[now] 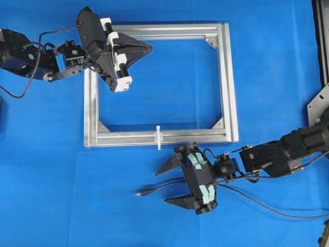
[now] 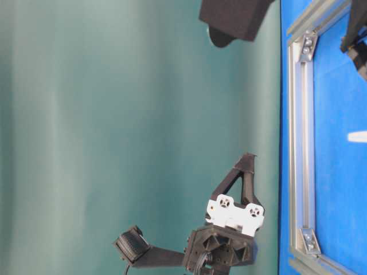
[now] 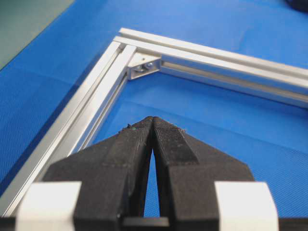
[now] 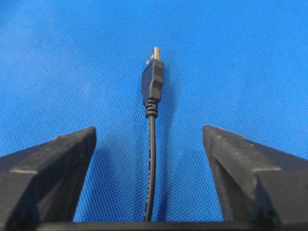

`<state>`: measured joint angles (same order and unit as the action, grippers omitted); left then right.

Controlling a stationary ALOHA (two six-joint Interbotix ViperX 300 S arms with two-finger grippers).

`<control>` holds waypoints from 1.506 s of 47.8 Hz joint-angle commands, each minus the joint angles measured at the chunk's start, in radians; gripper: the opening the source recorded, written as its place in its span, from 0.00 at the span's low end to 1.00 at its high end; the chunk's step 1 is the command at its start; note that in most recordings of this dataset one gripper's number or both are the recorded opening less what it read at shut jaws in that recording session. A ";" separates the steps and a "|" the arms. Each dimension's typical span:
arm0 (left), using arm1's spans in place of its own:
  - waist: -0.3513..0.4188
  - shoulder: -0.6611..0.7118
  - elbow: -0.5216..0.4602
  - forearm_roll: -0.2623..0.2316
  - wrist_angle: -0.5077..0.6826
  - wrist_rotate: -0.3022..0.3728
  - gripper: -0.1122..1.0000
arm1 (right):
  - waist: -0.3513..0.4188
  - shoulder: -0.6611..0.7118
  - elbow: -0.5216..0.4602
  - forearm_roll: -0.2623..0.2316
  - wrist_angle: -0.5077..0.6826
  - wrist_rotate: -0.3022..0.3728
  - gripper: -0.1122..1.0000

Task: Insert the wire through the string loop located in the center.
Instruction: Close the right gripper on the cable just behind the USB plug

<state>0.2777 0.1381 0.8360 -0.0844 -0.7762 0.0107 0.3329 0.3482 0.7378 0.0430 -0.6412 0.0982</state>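
Wide-open, the right gripper [image 1: 174, 184] straddles the thin black wire with its metal-tipped plug [image 4: 152, 84] lying on the blue cloth, just below the tiny white string loop [image 1: 159, 137] on the silver aluminium frame [image 1: 230, 92], while the left gripper [image 1: 149, 48], jaws pressed shut and empty, hovers over the frame's far corner.

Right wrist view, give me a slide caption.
Open right gripper straddling the wire, plug ahead on blue cloth.
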 commanded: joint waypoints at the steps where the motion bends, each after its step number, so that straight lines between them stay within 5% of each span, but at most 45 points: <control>1: 0.000 -0.028 -0.009 0.003 -0.006 0.000 0.10 | 0.005 -0.015 -0.011 0.003 -0.006 0.002 0.70; 9: 0.000 -0.028 -0.011 0.003 -0.006 0.000 0.10 | 0.005 -0.015 -0.009 0.003 -0.006 0.000 0.27; 16: 0.000 -0.028 -0.011 0.003 -0.006 0.000 0.10 | 0.005 -0.015 -0.009 0.003 -0.005 0.000 0.08; 41: 0.000 -0.028 -0.011 0.003 -0.006 0.002 0.10 | 0.005 -0.034 -0.014 0.003 0.005 0.002 0.07; 72: 0.000 -0.028 -0.011 0.003 -0.006 0.000 0.10 | 0.003 -0.241 -0.011 0.002 0.222 -0.003 0.07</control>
<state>0.2777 0.1381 0.8360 -0.0844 -0.7762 0.0107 0.3329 0.1350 0.7363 0.0445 -0.4188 0.0966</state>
